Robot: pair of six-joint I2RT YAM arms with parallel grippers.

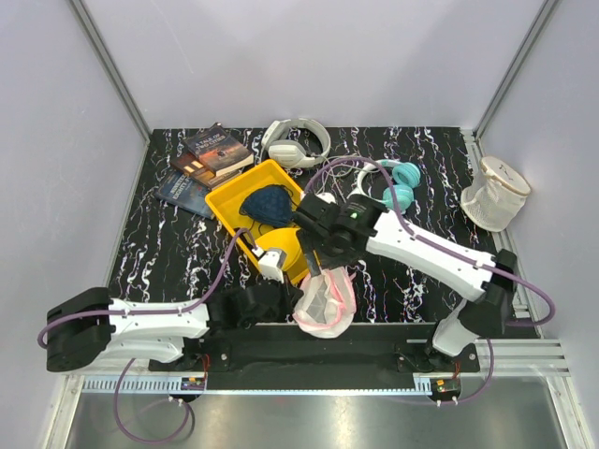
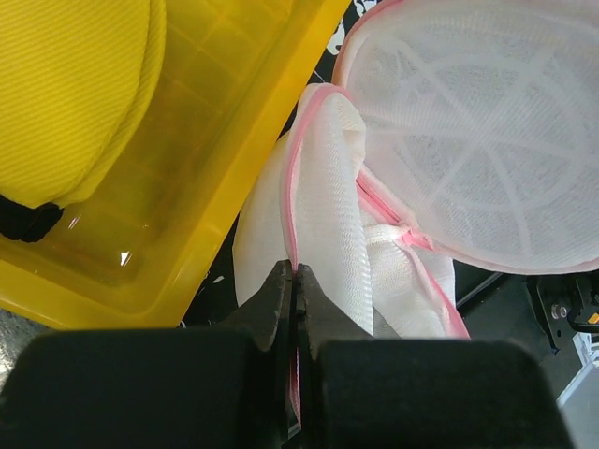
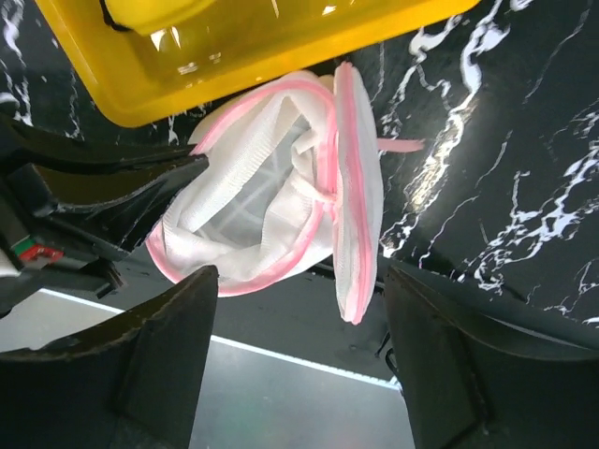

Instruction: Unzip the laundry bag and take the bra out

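Fingers (image 2: pixel 271 304) of the left gripper (image 2: pixel 295 273) pinch the pink rim of one gaping white mesh laundry bag (image 1: pixel 325 301); right gripper (image 3: pixel 299 276) spread, empty. One navy bra (image 1: pixel 267 204) upper centre.

The top camera looks down from high up, far away. Both wrist cameras look down from very close. All three see the bag (image 1: pixel 325 301).

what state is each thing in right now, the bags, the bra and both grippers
laundry bag, unzipped and gaping open, nothing dark visible inside
bra, out of the bag, lying in the yellow bin
left gripper, shut on the laundry bag's rim
right gripper, open above the bag, holding nothing
cream mesh bag, upright, zip too small to tell
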